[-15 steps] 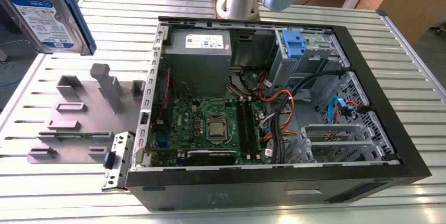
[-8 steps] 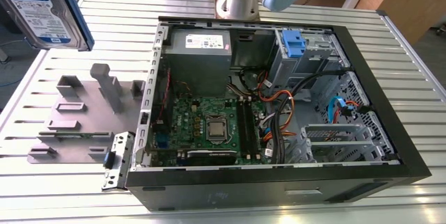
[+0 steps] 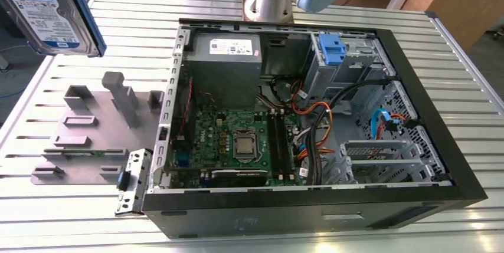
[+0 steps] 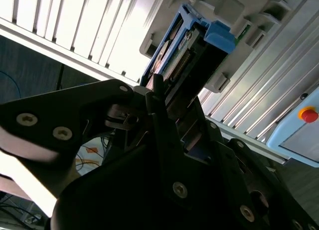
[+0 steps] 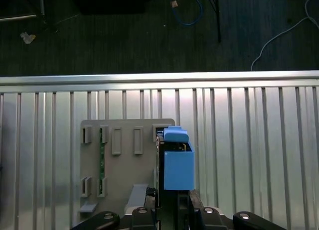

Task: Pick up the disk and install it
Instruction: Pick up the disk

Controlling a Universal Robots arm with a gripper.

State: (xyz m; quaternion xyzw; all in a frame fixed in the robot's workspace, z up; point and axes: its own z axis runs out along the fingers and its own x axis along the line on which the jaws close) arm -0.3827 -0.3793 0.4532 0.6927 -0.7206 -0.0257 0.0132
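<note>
The disk, a silver hard drive with a white-and-blue label and blue side rails, hangs high in the air at the exterior view's far left, above the table. In the second wrist view my gripper is shut on the disk, its dark fingers clamped on the two flat faces. The first wrist view has the disk edge-on, blue rail toward the camera, held in the gripper over the grey stand.
An open computer case lies on the slatted metal table, with a motherboard, a grey power-supply box, cables and a blue-fronted drive bay. The grey stand with upright posts sits beside the case, at the exterior view's left.
</note>
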